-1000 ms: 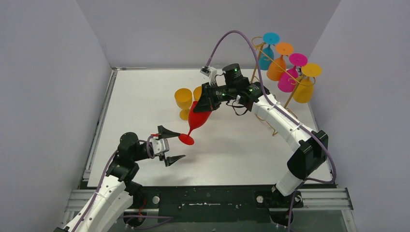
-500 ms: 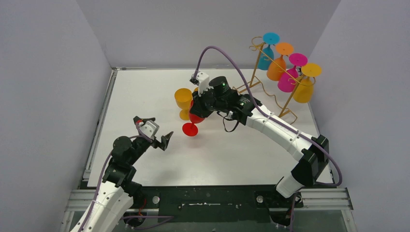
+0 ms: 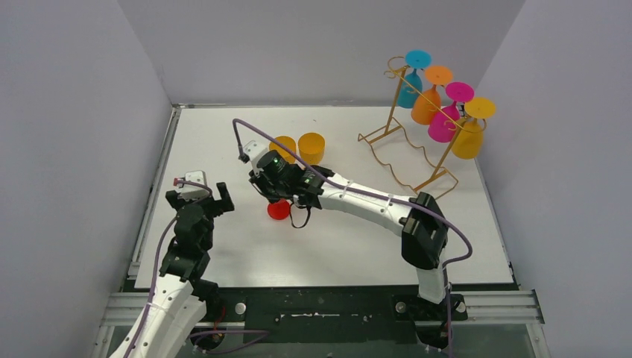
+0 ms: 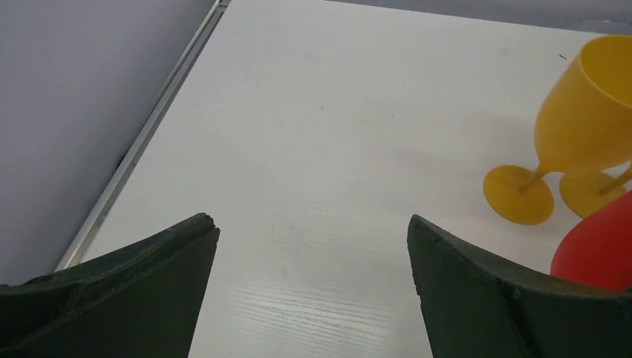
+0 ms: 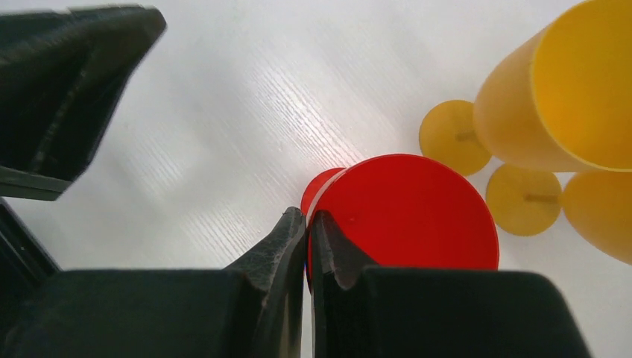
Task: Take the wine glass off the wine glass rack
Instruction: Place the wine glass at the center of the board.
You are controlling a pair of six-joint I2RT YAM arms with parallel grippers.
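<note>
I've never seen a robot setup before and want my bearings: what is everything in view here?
wine glass rack: one, gold wire, far right of the table.
hanging glasses: four, teal, orange, pink, yellow, upside down on the rack.
standing glasses: two, yellow, upright, far middle of the table.
red wine glass: one, near the yellow pair.
table: one, white.
left end effector: one, black, open, empty.
right end effector: one, black, shut on the red wine glass's rim.

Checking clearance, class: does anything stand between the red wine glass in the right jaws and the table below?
Nothing visible does: only table shows under the red wine glass; the yellow glasses stand beside it.
</note>
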